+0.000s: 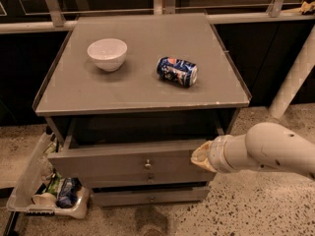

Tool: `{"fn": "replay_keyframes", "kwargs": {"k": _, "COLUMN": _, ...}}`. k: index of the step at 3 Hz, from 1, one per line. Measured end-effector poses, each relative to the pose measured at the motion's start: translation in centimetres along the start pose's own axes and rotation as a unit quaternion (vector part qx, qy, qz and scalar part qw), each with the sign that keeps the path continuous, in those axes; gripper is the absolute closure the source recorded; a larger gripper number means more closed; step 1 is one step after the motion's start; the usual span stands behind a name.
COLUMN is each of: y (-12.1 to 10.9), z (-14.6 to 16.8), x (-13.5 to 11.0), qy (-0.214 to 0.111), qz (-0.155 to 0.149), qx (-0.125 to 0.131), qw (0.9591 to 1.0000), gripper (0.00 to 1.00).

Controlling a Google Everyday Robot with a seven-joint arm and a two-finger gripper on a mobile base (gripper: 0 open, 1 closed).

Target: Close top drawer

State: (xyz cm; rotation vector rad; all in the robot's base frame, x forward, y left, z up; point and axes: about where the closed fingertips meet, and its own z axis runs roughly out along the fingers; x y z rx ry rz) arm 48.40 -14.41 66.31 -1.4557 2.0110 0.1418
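Observation:
The top drawer is a wide grey front with a small round knob at its centre. It stands pulled out from the grey cabinet, with a dark gap above it under the cabinet top. My gripper comes in from the right on a thick white arm and rests against the right end of the drawer front. Its tip is a pale tan lump pressed to the wood.
A white bowl and a blue can lying on its side sit on the cabinet top. A lower drawer front shows beneath. A clear bin of snack packets leans at the cabinet's left foot. A white post stands at right.

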Motion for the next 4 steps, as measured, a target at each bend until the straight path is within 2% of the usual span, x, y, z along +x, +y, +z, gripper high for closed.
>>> {"fn": "replay_keyframes", "kwargs": {"k": 2, "y": 0.0, "z": 0.0, "x": 0.0, "qy": 0.0, "qz": 0.0, "qx": 0.0, "qw": 1.0, "gripper": 0.13}}
{"fn": "replay_keyframes", "kwargs": {"k": 3, "y": 0.0, "z": 0.0, "x": -0.01, "qy": 0.0, "qz": 0.0, "qx": 0.0, "qw": 1.0, "gripper": 0.0}}
{"fn": "replay_keyframes", "kwargs": {"k": 4, "y": 0.0, "z": 0.0, "x": -0.01, "qy": 0.0, "qz": 0.0, "qx": 0.0, "qw": 1.0, "gripper": 0.0}}
